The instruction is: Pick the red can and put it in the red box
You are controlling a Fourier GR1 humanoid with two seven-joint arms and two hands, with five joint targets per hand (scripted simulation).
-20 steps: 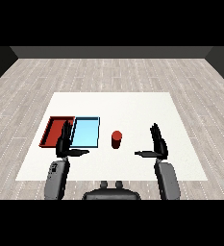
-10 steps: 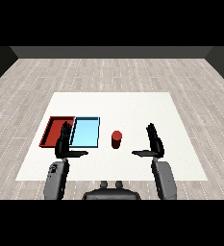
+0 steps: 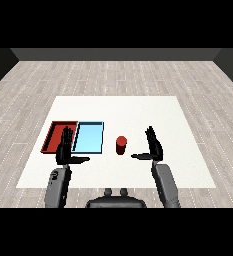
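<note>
The red can point(image 3: 121, 145) stands upright on the white table point(image 3: 138, 112), just right of the light blue tray point(image 3: 89, 137). The red tray point(image 3: 55, 135) lies at the far left, touching the blue one. My right hand point(image 3: 153, 146) is open to the right of the can, fingers straight up and thumb pointing toward it, with a small gap between them. My left hand point(image 3: 65, 149) is open too, raised in front of the red tray's near edge and covering part of it.
Both grey forearms come in from the lower corners. The wooden floor point(image 3: 118, 75) surrounds the table beyond its edges.
My right hand has moved left toward the can over the last second. The left hand has barely shifted, and the can has stayed put.
</note>
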